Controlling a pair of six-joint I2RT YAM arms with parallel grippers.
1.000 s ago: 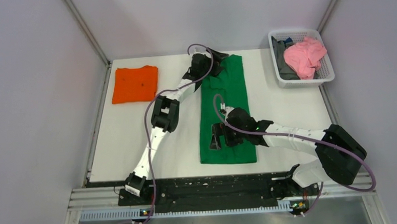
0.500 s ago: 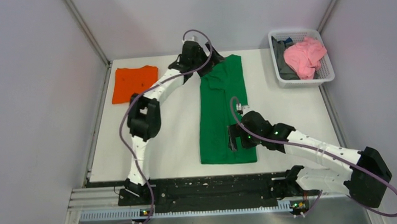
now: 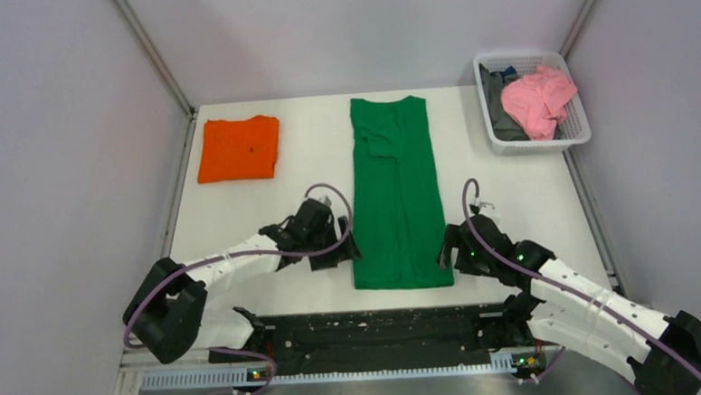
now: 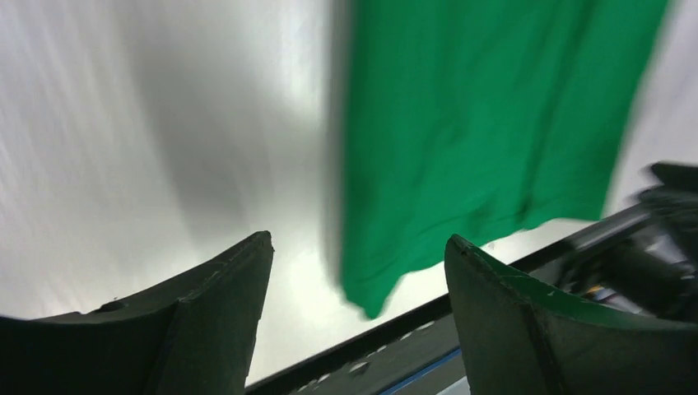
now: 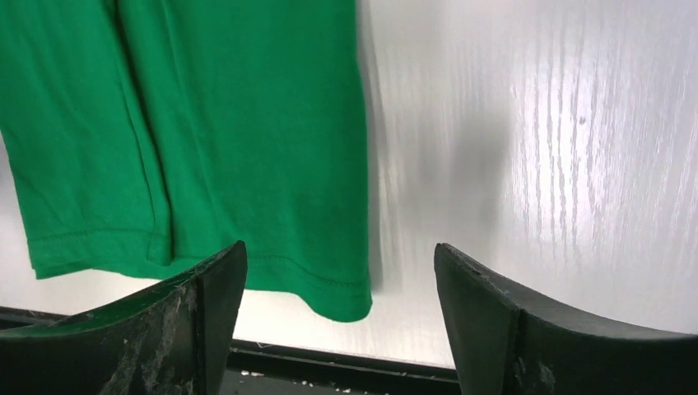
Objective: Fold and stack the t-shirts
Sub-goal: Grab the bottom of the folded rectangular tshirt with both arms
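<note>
Overhead view: the green t-shirt [image 3: 397, 195] lies as a long narrow strip down the middle of the tabletop [image 3: 266, 211], hem toward the arms. The orange t-shirt [image 3: 238, 148] lies folded at the far left, well apart. The left pincer [image 3: 348, 250] stands just beside the near left hem corner, and the right pincer [image 3: 446, 247] just beside the near right one. The far end of the green strip shows wrinkles, which may bunch if the hem is carried over it. Left wrist view: the jaws stand wide apart and empty, with the hem corner ahead of the gap. The picture is smeared by motion, so the offset cannot be told; closing short would probably catch nothing or only the upper layer. Right wrist view: the jaws stand wide apart and empty, with the gap more than half over cloth and the hem corner between the fingers. Closing here would likely miss the cloth or nip only its edge. Unequal grips would skew the fold.
</note>
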